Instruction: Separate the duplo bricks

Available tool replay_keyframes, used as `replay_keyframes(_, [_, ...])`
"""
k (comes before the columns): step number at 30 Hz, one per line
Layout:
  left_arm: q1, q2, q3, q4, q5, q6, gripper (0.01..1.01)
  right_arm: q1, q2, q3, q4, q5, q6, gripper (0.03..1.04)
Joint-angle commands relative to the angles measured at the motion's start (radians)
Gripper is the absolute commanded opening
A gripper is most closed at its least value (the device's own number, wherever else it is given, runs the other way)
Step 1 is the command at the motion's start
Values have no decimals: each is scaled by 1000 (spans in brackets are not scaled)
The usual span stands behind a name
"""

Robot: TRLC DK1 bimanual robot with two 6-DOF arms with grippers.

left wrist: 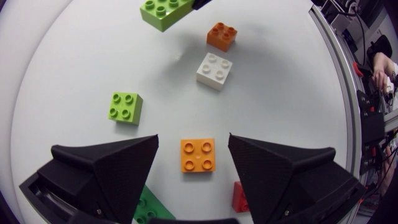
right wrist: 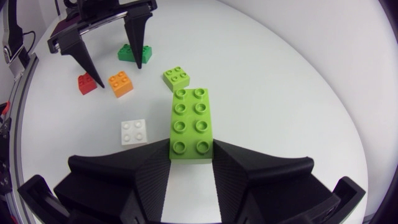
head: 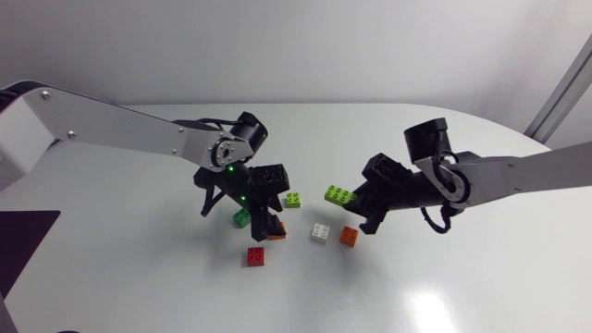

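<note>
My right gripper is shut on a long lime green brick and holds it above the table. My left gripper hangs open over an orange square brick, which lies between its fingers with a gap on each side. In the head view the left gripper points down and partly hides that orange brick. A dark green brick lies under one left finger and a red brick beside the other.
Loose on the white table lie a light green square brick, a white brick, a second orange brick, the red brick and the dark green one. The two grippers are a short distance apart.
</note>
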State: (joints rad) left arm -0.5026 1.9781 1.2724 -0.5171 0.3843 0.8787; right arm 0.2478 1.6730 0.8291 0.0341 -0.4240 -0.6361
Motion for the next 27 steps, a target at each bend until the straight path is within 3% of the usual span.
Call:
replay_keyframes(1, [-1, -12, -25, -3, -10, 23, 730, -5, 64, 39, 18, 11, 19, 167])
replay_keyframes(17, [10, 59, -2, 12, -82, 68, 721, 16, 211, 146, 23, 14, 41, 192])
replay_keyframes(22, [13, 96, 22, 14, -90, 77, 721, 18, 215, 146, 20, 13, 39, 343])
replay_keyframes(27, [10, 110, 36, 12, -88, 78, 675, 18, 208, 136, 20, 5, 38, 354])
